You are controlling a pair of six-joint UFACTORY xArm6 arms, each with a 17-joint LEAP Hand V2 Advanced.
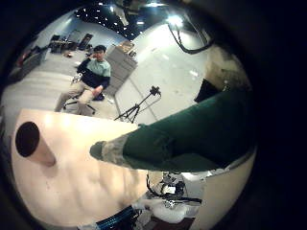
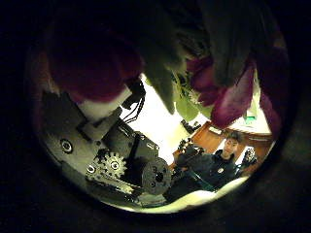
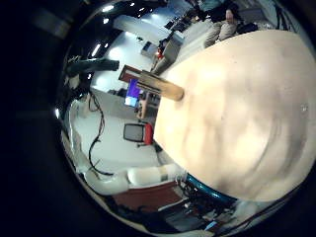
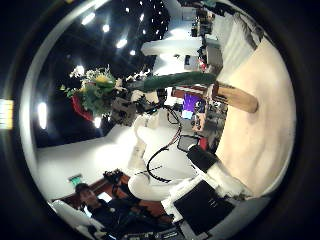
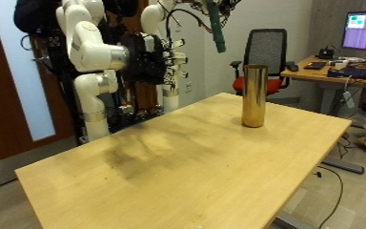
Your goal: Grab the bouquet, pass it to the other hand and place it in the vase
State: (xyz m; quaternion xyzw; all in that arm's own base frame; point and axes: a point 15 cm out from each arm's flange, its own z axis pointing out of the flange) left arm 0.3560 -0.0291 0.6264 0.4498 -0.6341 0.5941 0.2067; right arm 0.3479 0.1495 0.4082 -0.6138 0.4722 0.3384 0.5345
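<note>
Left hand (image 4: 128,103) is clamped on the bouquet (image 5: 217,33), which hangs stem end down, high up and off to one side of the vase (image 5: 253,95). Risk: the stem clips the vase rim coming down, and a tall narrow vase would tip on the desk (image 5: 171,162). Right hand (image 5: 155,52): open and empty. Blooms are cut off in the outside view.

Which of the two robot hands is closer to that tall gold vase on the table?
Left. The left hand, holding the bouquet, is high up behind the vase. The right hand hangs lower and farther off to the side, over the table.
</note>
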